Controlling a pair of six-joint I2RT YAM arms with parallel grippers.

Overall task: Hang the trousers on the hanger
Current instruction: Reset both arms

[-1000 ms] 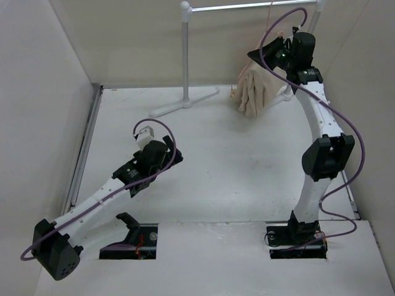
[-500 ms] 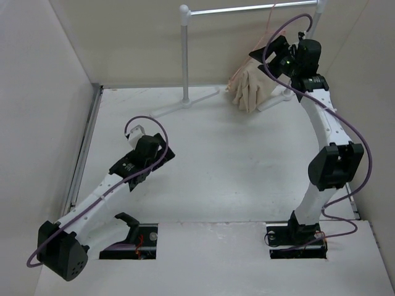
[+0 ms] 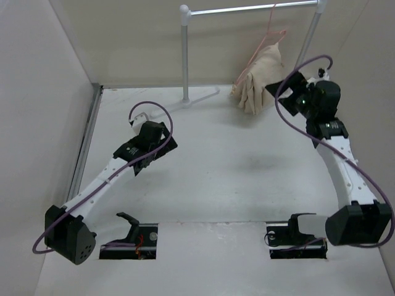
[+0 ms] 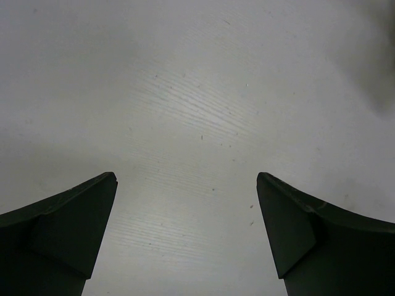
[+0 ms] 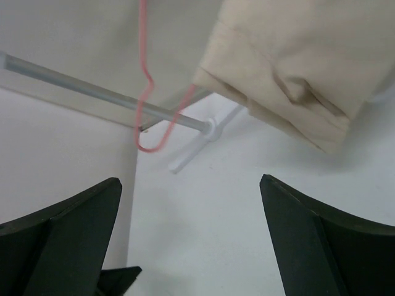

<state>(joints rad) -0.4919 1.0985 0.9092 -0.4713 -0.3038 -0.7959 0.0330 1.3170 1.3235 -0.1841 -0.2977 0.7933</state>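
White arm (image 3: 338, 159) arched, right tool (image 5: 191, 185) agape near trousers (image 5: 290, 55) on hanger (image 5: 142, 49).

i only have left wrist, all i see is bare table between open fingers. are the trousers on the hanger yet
Observer: Yes. In the top view the trousers hang draped over the hanger, which hangs from the white rail.
Operator: is the right gripper holding them
Observer: No. The right gripper is open and empty, with the trousers ahead of it and apart from its fingers.
Operator: how near is my arm to them
Observer: Not near. The left gripper is over the left side of the table, while the trousers hang at the far right.
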